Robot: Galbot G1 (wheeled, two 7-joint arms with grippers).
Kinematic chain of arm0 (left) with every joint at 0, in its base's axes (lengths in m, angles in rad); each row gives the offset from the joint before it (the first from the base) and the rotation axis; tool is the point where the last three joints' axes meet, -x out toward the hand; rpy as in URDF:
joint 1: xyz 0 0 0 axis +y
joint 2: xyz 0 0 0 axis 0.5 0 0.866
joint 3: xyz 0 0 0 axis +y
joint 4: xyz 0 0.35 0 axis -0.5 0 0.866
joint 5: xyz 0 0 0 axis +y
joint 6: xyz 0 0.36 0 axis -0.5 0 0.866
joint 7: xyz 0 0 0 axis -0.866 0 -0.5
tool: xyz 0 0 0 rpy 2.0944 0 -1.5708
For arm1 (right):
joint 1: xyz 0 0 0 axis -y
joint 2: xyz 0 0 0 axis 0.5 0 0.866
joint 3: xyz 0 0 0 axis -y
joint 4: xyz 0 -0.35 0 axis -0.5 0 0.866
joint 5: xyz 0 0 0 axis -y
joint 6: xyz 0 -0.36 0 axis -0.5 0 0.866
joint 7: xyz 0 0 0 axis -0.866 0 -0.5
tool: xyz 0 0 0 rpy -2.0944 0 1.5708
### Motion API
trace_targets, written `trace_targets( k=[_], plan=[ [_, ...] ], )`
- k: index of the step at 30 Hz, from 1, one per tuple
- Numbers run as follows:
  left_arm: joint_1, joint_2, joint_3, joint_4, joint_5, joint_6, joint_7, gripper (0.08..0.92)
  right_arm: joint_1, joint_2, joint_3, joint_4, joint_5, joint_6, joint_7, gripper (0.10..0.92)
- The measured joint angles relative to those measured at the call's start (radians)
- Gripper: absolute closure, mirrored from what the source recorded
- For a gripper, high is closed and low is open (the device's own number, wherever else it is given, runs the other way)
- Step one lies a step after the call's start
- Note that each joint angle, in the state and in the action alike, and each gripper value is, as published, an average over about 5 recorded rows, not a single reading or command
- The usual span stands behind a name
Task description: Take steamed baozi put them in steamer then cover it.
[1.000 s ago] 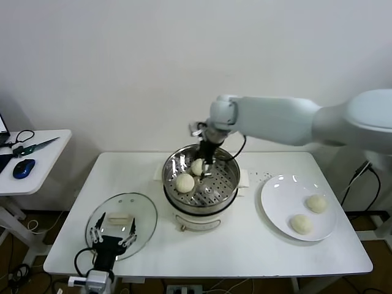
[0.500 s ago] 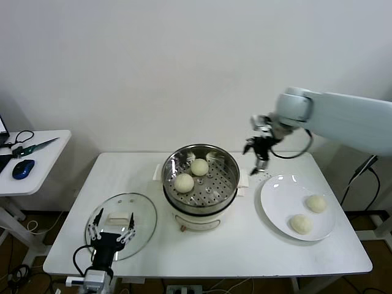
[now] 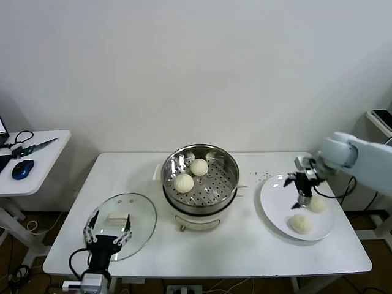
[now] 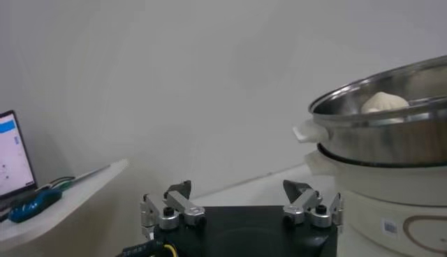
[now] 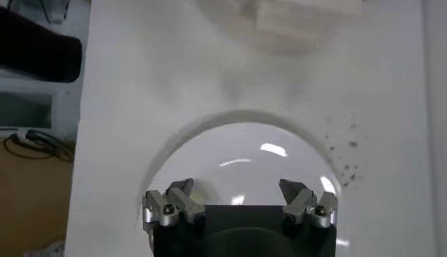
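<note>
No readable text; small label on steamer (image 4: 391, 174) base too blurred to read.

White table (image 3: 245, 245) w/ three things directly on it: glass cover (image 3: 122, 225) flat at front left, steamer (image 3: 201, 187) on its white pot base at centre, white plate (image 3: 275, 205) at right. Small dark specks (image 3: 264, 176) btwn steamer & plate.

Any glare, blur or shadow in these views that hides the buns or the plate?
Head view: even light, steamer wall mirrors its buns, all four baozi readable. Right wrist view: bright glints on the white plate, base above it smeared, part of a blurred bun visible beside the left finger. Left wrist view: dim, one baozi just tops the rim.
</note>
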State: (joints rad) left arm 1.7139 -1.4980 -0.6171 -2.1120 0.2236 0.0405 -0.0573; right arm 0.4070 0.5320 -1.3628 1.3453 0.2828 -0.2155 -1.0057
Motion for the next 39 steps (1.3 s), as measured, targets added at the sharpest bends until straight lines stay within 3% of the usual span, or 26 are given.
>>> trace_targets(
  k=[23, 39],
  plan=[
    [0.017, -0.012, -0.012, 0.026, 0.004, -0.010, -0.014, 0.177, -0.232, 0.016, 0.142, -0.103, -0.130, 0.025, -0.001, 0.207],
    [0.017, -0.018, -0.011, 0.040, 0.009, -0.012, -0.020, 0.177, -0.230, 0.056, 0.134, -0.145, -0.132, 0.039, -0.020, 0.337]
  ],
)
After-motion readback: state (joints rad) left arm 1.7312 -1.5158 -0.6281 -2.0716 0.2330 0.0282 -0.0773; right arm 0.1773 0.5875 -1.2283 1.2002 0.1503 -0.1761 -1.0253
